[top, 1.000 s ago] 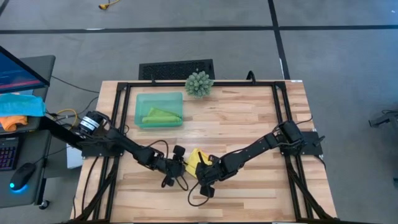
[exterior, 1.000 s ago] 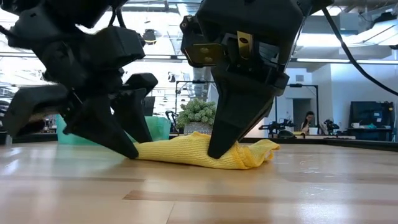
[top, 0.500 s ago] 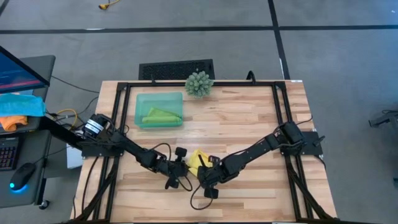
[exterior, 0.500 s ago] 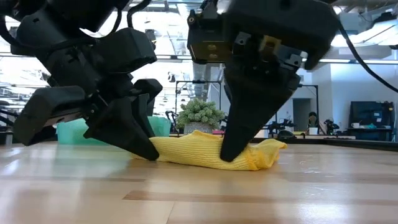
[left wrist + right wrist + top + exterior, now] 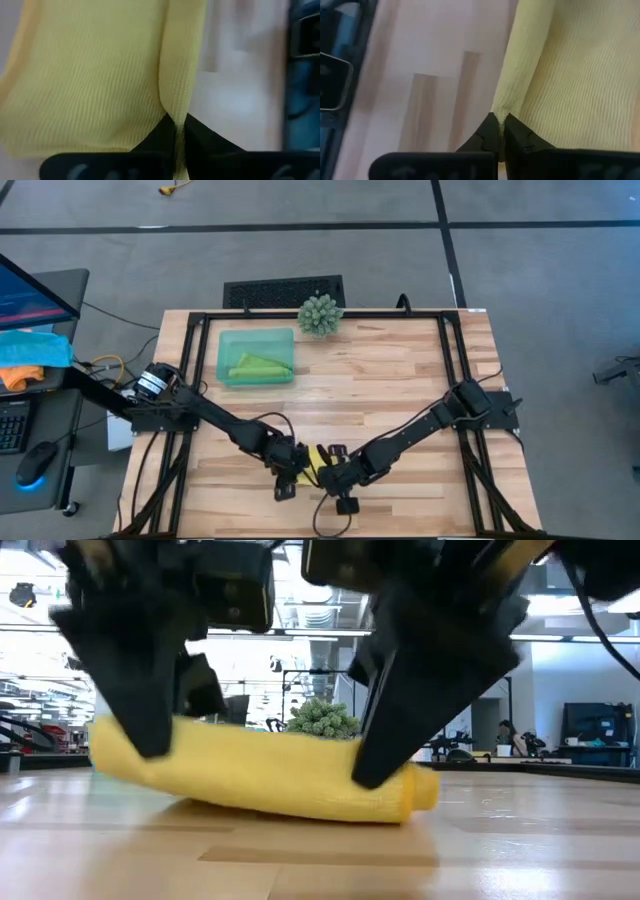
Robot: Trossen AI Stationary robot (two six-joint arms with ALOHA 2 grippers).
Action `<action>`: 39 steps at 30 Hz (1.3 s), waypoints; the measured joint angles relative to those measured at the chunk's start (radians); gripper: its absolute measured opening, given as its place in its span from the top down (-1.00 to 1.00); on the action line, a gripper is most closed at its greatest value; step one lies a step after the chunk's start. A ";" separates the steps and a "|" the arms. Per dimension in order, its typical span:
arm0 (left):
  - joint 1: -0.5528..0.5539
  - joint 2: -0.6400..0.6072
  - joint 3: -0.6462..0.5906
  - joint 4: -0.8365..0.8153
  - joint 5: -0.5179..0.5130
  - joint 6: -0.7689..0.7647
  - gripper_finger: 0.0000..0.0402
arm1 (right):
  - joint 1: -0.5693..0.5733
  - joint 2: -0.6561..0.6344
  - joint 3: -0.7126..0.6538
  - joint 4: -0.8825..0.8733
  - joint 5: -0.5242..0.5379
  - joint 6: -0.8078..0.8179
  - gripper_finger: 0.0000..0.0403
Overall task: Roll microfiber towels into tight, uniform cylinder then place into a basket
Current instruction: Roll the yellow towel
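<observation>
From my station I counted one cloth finished and one in hand. At the far left of the table sat the shallow translucent teal plastic basket (image 5: 256, 357), and inside it lay the leaf-green microfiber towel (image 5: 259, 366), already bundled; I judged that half of the job done. Just right of the basket, at the far edge, stood the spiky green ball plant (image 5: 320, 314), untouched.

Near the front edge of the pale wooden table (image 5: 400, 370), the left gripper (image 5: 291, 471) was closed tight, its fingers pinching a fold of the bright yellow ribbed microfiber towel (image 5: 260, 775) at its left end. That towel was still a wide, mostly flat sheet, not yet rolled, and in the level view it looked lifted at its left end, with the middle and right part low against the wood. Just to the right, the right gripper (image 5: 334, 478) was likewise clamped shut on the towel's other edge.

What remained, as I read it: roll the towel up tight, carry it across to the basket and set it beside the green one.
</observation>
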 joint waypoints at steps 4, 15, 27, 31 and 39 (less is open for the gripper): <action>0.026 0.000 0.051 -0.074 0.086 -0.117 0.95 | 0.014 0.000 0.038 -0.029 -0.023 -0.007 0.88; 0.132 0.081 0.041 -0.104 0.154 -0.268 0.95 | 0.002 0.002 0.052 -0.031 -0.045 0.074 0.89; 0.216 0.116 0.031 -0.074 0.287 -0.379 0.95 | -0.007 0.009 0.014 -0.029 -0.049 0.124 0.75; 0.221 0.115 0.028 -0.104 0.310 -0.397 0.95 | -0.007 0.010 0.011 -0.066 -0.048 0.095 0.50; 0.217 0.115 0.028 -0.133 0.313 -0.371 0.95 | -0.027 0.009 0.014 -0.175 -0.021 0.120 0.04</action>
